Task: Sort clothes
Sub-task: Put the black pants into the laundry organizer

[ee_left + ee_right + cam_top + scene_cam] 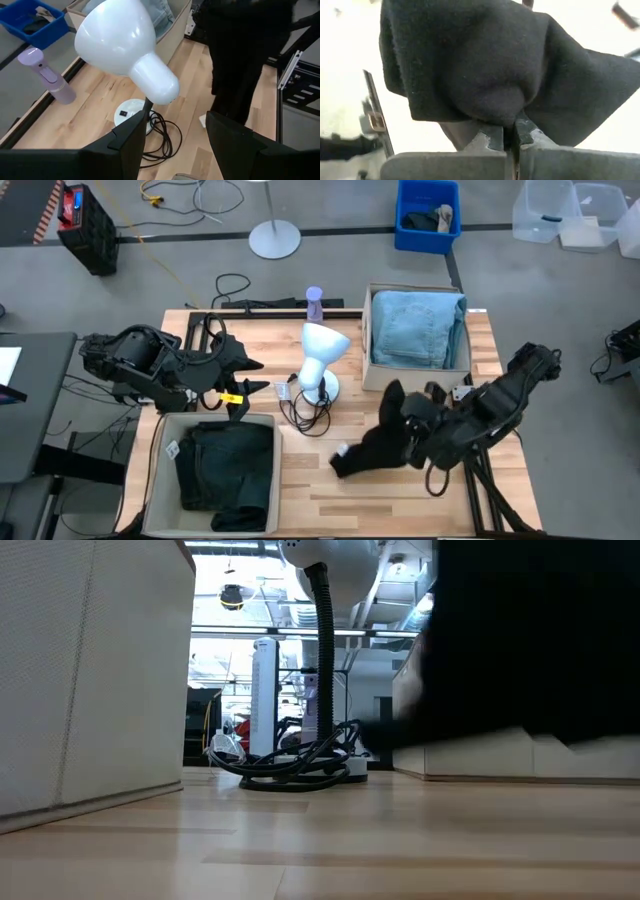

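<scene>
Above table, right gripper (pixel 509 131) pinches black garment (pixel 485 65).

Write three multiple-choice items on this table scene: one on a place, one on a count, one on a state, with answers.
1. Where do the light blue denim jeans lie?
A. far beige fabric box
B. bare wooden table
C. blue floor bin

2. How many beige fabric boxes stand on the table?
A. one
B. two
C. three

3. What is the right end effector doing?
A. hanging open
B. pinching the black soft garment
C. gripping the white desk lamp

Answers: 1 A, the jeans fill that box. 2 B, one far, one near. 3 B, black cloth sits between closed fingers.
</scene>
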Tool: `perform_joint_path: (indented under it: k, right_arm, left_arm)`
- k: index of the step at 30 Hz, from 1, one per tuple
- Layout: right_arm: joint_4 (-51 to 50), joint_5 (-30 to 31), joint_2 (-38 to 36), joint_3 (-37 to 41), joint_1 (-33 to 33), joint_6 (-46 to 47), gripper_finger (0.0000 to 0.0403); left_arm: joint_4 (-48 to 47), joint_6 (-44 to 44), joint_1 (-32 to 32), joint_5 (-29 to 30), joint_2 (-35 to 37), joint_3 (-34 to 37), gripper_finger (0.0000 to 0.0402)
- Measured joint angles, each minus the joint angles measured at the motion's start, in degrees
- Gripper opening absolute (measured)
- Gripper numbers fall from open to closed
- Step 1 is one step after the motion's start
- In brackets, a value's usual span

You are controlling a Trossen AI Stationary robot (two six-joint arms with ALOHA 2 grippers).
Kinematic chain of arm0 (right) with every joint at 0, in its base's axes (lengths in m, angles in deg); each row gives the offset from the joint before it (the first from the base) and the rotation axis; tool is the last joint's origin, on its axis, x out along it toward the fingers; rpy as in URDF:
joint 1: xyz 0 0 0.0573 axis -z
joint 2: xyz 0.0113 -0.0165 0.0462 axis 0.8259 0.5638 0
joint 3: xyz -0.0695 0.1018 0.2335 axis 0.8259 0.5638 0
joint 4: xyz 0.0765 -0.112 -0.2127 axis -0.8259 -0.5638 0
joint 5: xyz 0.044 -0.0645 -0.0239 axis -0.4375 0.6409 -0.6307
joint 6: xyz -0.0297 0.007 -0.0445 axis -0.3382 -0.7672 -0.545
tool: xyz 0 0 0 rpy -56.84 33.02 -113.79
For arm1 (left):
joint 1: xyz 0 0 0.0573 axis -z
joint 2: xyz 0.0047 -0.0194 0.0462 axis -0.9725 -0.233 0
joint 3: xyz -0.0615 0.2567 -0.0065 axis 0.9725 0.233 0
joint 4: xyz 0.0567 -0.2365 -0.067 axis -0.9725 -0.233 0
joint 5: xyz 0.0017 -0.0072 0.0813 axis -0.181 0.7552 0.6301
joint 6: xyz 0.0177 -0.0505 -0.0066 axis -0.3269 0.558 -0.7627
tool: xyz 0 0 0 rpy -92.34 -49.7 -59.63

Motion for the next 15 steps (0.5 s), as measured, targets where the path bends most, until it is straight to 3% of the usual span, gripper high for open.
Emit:
perform_joint_path:
  k: [15]
  right_arm:
    - [6.80, 10.54, -0.11, -16.19, 1.84, -21.91, 0.0000]
  left_arm:
    - [-0.34, -0.13, 1.75, -0.94, 3.94, -0.20, 0.0200]
